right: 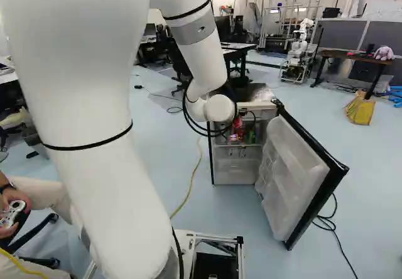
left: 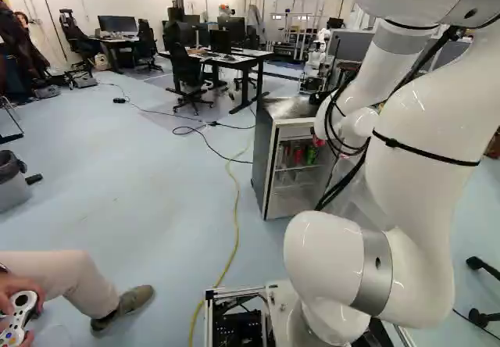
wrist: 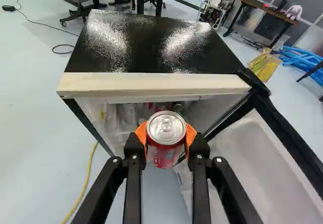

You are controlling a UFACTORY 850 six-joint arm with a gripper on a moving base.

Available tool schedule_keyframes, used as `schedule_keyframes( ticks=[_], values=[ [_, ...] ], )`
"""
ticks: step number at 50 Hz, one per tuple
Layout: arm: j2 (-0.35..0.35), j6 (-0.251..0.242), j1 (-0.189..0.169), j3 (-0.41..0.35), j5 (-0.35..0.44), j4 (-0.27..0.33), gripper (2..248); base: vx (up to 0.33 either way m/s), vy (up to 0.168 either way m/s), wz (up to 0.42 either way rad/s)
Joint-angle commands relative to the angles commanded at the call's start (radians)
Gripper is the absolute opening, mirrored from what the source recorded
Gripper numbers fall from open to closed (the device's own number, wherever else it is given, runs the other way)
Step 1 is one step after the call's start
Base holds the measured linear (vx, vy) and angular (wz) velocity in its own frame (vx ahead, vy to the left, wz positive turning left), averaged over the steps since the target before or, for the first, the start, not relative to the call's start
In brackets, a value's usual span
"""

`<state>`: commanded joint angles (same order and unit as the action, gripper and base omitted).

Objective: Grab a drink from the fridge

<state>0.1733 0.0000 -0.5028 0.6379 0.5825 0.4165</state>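
Can: a red drink can with a silver lid point(wrist: 166, 146), roughly upright, at the mouth of the fridge. In the wrist view it stands in front of the cabinet's front edge, and seems to be clear of the shelf.

Claw: the black claw point(wrist: 166, 134) has an orange pad pressed to each side of the can, its two fingers parted by just the can's width. It has hold of that one can and nothing else.

Fridge: a small cabinet with a dark, shiny top and a pale front edge point(wrist: 151, 85). More drinks point(left: 311, 155), red and green among them, stand inside.

Door: the fridge door point(right: 295, 175) is swung wide open, its pale inner side showing, to the right of the opening in the right base view.

Arm: the white arm point(right: 94, 103) reaches forward from the base to the fridge.

Step in hand: by my judgement, taking the drink out. The grasp looks made, so most of the task appears done.

Next move: keep the grip steady and draw the can back, away from the opening and the door, before any turn.

Risk: turning too soon could knock the can or claw against the door or the front edge.
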Motion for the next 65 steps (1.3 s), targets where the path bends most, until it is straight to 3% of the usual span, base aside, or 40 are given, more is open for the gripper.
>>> schedule_keyframes(
  ticks=[27,65],
  values=[
    [-0.041,0.0,0.011,0.025,-0.05,-0.015,93,0.0,0.0,0.0],
    [-0.09,0.0,0.028,0.068,-0.144,-0.08,93,0.0,0.0,0.0]
  ],
)
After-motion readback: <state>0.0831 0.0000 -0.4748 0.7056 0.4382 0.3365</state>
